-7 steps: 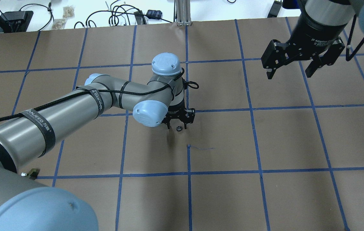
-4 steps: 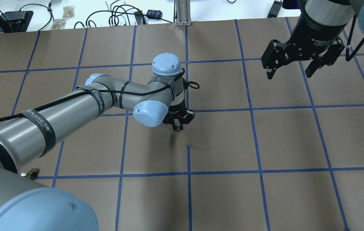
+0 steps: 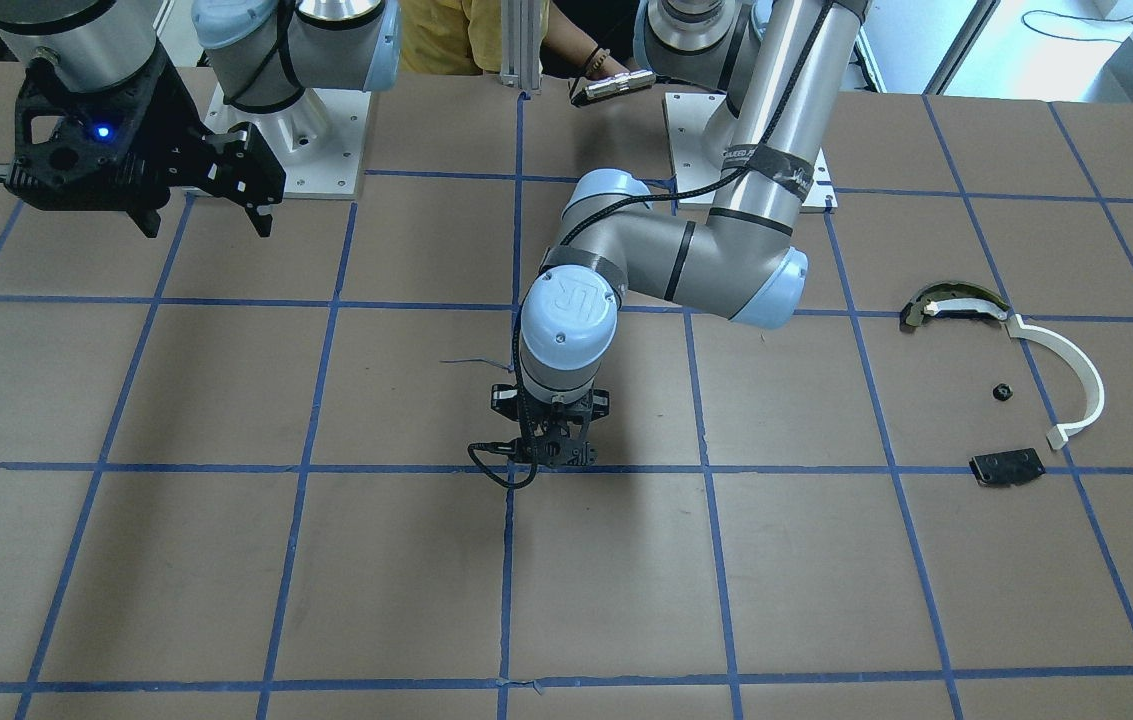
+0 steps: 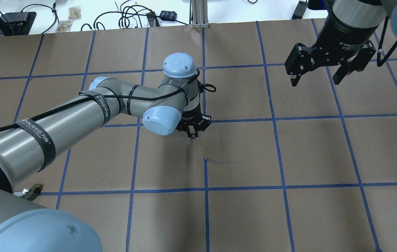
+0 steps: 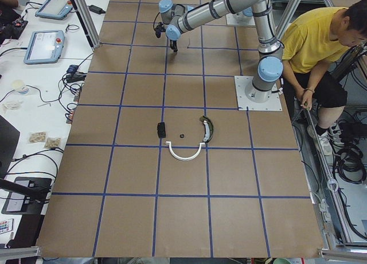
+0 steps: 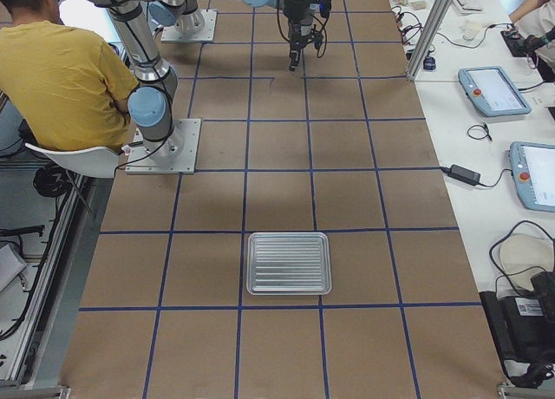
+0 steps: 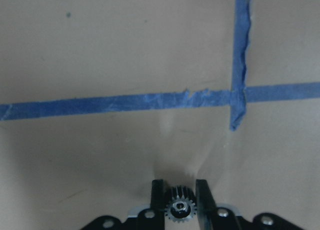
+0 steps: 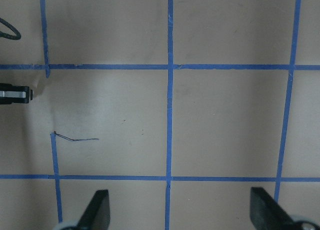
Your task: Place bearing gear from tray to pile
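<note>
The whitish ridged metal tray [image 6: 289, 263] sits well apart from the left gripper [image 7: 179, 190] on the robot's right, and the pile [image 3: 1006, 467] of loose white and black parts well apart on its other side. We judge the carry should run steadily that way, grip firm, releasing low just beside the pile. The small black toothed bearing gear [image 7: 179, 208] is pinched between that gripper's narrowed fingers, slightly behind their tips.

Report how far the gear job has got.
Done: the bearing gear is out of the tray. In hand: the left gripper holds it pinched between its fingers over mid-table. Left: carry it to the pile and release it there. The right gripper hangs open.
</note>
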